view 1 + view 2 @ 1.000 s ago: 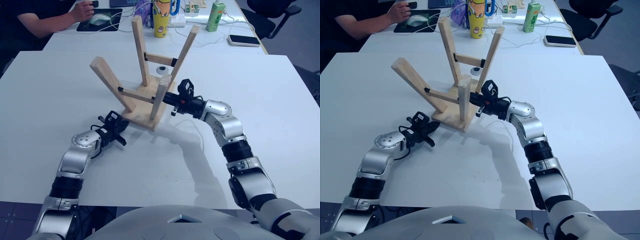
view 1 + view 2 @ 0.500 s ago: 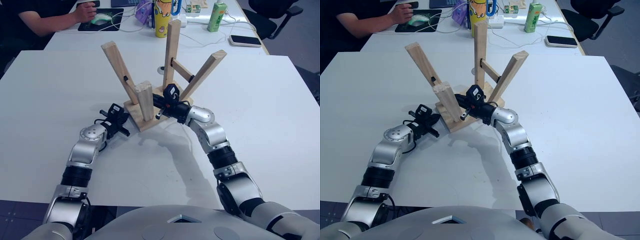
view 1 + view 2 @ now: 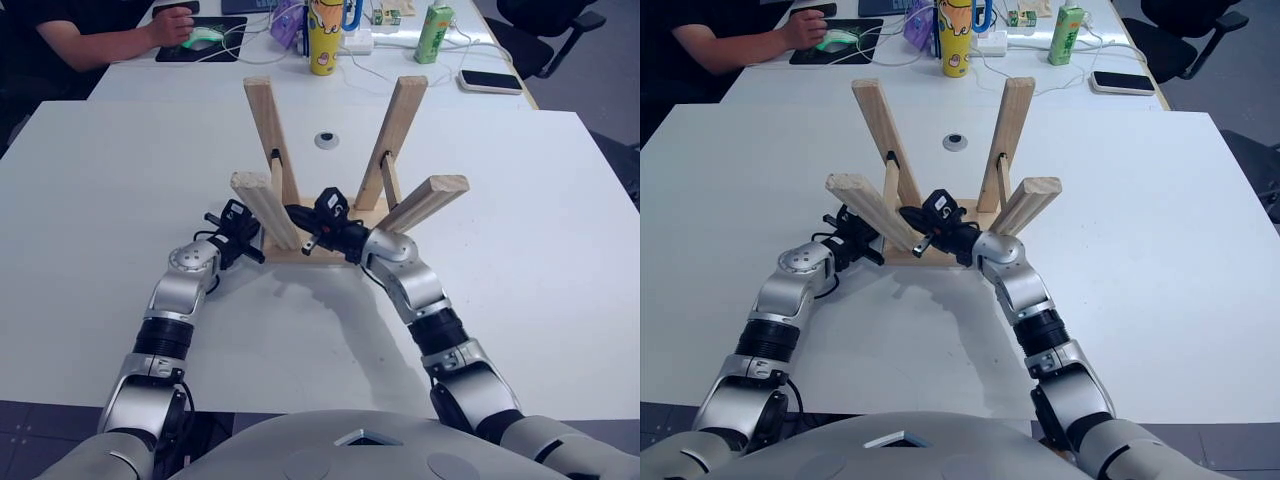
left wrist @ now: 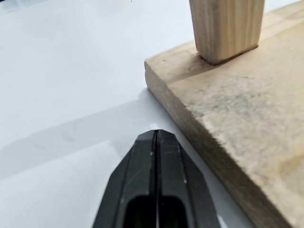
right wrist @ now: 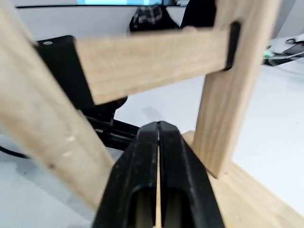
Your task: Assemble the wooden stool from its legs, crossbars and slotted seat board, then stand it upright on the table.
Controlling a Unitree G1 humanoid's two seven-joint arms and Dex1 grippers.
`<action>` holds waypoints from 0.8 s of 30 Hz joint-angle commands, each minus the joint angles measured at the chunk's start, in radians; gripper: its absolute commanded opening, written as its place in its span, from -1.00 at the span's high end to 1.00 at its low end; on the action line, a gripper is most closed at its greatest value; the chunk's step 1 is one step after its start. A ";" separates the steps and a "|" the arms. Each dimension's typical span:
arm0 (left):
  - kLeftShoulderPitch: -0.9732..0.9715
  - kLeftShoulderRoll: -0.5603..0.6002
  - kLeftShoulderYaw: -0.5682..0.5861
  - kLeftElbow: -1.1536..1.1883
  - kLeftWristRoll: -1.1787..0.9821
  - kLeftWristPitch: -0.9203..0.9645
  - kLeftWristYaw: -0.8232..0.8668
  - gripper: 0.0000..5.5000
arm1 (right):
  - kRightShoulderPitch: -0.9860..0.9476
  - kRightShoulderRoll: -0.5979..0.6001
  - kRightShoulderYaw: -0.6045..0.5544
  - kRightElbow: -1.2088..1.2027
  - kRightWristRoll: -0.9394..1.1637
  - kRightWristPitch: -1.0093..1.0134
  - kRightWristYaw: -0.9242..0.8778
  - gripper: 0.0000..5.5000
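Left wrist view showed the left gripper (image 4: 155, 135) clenched, its two black fingers pressed flat together with nothing between them, the tip low over the white table (image 4: 71, 71) and just beside the near edge of the slotted seat board (image 4: 247, 109), apart from it by a thin strip of tabletop. One leg (image 4: 225, 26) stood socketed in that board close to its corner. Right wrist view showed the right gripper (image 5: 158, 126) likewise closed on nothing, only a hairline between the fingers, pointing in under a crossbar (image 5: 152, 61) that ran into a black slot in an upright leg (image 5: 228, 95); whether the tip touched any wood could not be told. From the head camera, the wooden stool (image 3: 387, 150) lay upside down, seat board flat on the table and four legs splayed upward, about midway between the table's left and right edges. The left gripper (image 3: 255, 243) sat at the board's left side, and the right gripper (image 3: 293, 212) reached in between the two near legs. A small dark round disc (image 3: 325, 139) lay on the table beyond the stool, toward the far edge. On the next table behind stood a yellow cup (image 3: 322, 40) and a green carton (image 3: 432, 30).
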 commanded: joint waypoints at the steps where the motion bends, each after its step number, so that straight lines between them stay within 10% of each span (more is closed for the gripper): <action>1: 0.079 -0.021 0.003 -0.069 0.025 0.002 0.065 1.00 | 0.131 -0.050 -0.024 -0.259 0.078 0.120 0.005 0.99; 14: 0.350 -0.084 -0.006 -0.405 0.075 0.043 0.224 1.00 | 0.318 -0.221 -0.060 -0.380 0.230 0.474 0.040 0.99; 24: 0.428 -0.101 -0.021 -0.487 0.085 0.073 0.242 1.00 | 0.413 -0.354 -0.262 -0.323 0.141 0.308 -0.021 0.99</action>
